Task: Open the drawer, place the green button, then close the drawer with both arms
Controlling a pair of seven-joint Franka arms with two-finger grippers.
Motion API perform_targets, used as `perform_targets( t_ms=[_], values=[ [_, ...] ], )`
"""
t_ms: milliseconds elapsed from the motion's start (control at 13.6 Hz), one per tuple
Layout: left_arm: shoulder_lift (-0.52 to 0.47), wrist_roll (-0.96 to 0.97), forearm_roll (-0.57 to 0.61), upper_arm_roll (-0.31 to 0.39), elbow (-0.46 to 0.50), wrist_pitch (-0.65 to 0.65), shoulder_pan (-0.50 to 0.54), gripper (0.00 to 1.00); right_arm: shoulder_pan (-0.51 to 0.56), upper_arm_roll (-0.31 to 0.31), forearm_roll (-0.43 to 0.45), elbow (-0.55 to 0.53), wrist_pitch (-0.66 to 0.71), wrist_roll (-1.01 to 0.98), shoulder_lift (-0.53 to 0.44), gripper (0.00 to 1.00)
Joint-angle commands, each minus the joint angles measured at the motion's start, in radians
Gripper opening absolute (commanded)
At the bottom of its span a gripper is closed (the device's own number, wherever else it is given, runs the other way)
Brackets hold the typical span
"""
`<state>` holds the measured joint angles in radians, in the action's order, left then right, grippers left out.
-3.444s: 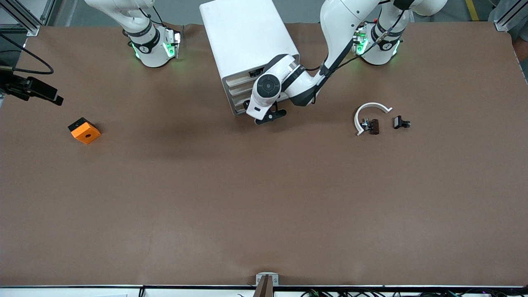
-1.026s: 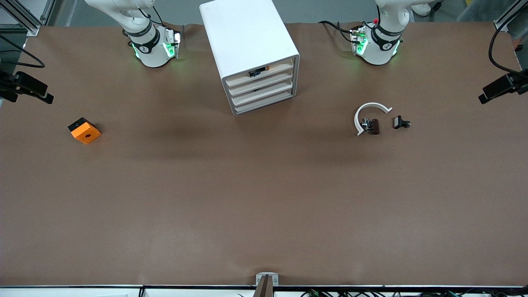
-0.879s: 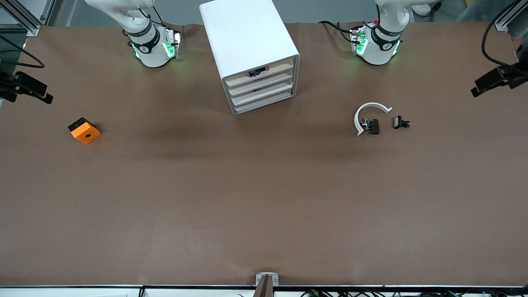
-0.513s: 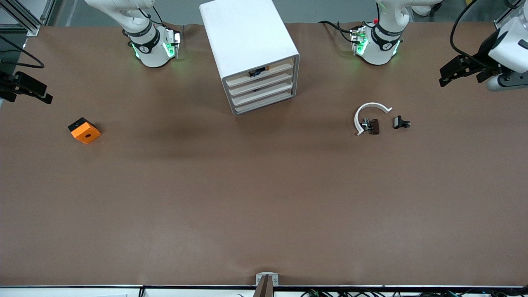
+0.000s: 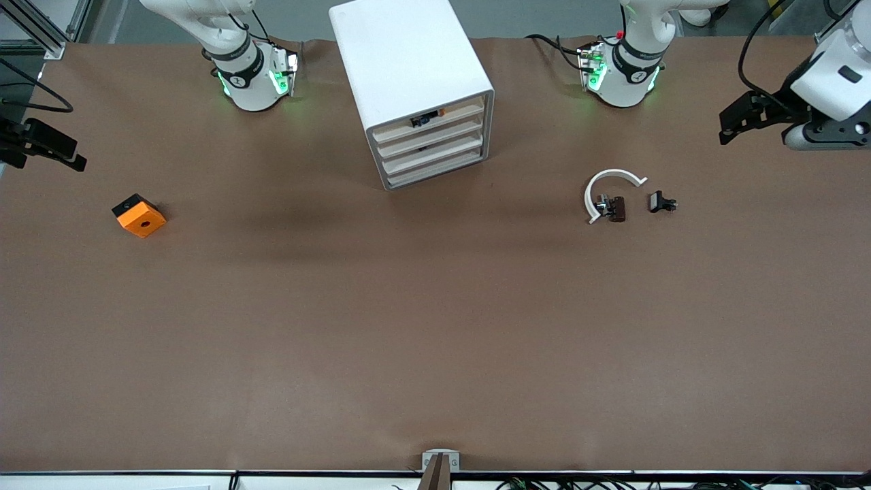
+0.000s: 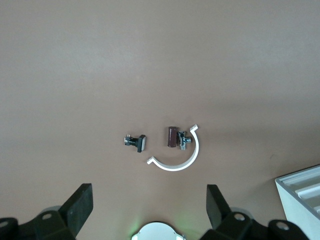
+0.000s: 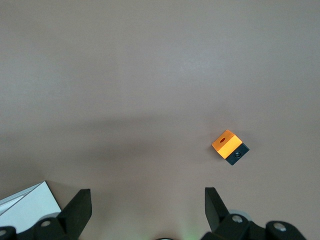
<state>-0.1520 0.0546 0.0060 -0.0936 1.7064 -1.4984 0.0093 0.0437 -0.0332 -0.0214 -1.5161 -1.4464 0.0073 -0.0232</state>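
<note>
The white drawer cabinet (image 5: 412, 75) stands between the two arm bases, and all its drawers (image 5: 430, 148) look pushed in. A small dark piece (image 5: 422, 121) shows in the top drawer's slot; I cannot tell whether it is the button. My left gripper (image 5: 727, 129) hangs open and empty over the left arm's end of the table, and in the left wrist view its gripper (image 6: 148, 207) holds nothing. My right gripper (image 5: 69, 152) hovers at the right arm's end of the table, and the right wrist view shows this gripper (image 7: 146, 209) open and empty.
An orange cube with a hole (image 5: 139, 216) (image 7: 225, 141) lies toward the right arm's end. A white curved piece (image 5: 609, 182) (image 6: 176, 159), a brown part (image 5: 618, 208) and a black clip (image 5: 660, 202) (image 6: 136, 142) lie toward the left arm's end.
The left arm has left the cabinet's drawer front, swung out to its end of the table, then come back in over the table edge. The right gripper has barely moved.
</note>
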Motion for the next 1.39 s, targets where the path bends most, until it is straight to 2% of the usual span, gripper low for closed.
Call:
perform_targets(
  t_ms=[0,1319],
  values=[
    [-0.014,-0.025,-0.009,0.0,0.018,-0.039,0.008,1.0,0.018,0.015,0.017,0.01,0.004,-0.015,0.0,1.0],
    [0.037,-0.005,-0.009,0.002,-0.051,-0.043,0.038,1.0,0.015,0.015,0.024,0.011,0.003,-0.015,0.003,1.0]
  ],
)
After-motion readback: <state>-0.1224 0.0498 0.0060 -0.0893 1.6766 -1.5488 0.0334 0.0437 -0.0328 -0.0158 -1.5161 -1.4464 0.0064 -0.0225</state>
